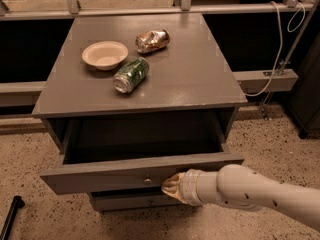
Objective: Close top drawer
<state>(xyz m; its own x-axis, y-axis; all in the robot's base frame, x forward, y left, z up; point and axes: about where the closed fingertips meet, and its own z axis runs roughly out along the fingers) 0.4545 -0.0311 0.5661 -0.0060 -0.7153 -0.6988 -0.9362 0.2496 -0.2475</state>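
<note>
Speckled floor [280, 144] under the cabinet [200, 74]; top drawer [90, 176] stood pulled out. Gripper [172, 186] met its front beside the knob [147, 180] — closed — so pushing seemed underway; next, a straight shove inward.

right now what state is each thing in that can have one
wide grey wooden top drawer: pulled open, inside looks empty
gripper: at the drawer front, right of the knob
green metal can: on its side on the cabinet top
crumpled copper-coloured can: on its side
beige round bowl: upright, empty
</note>
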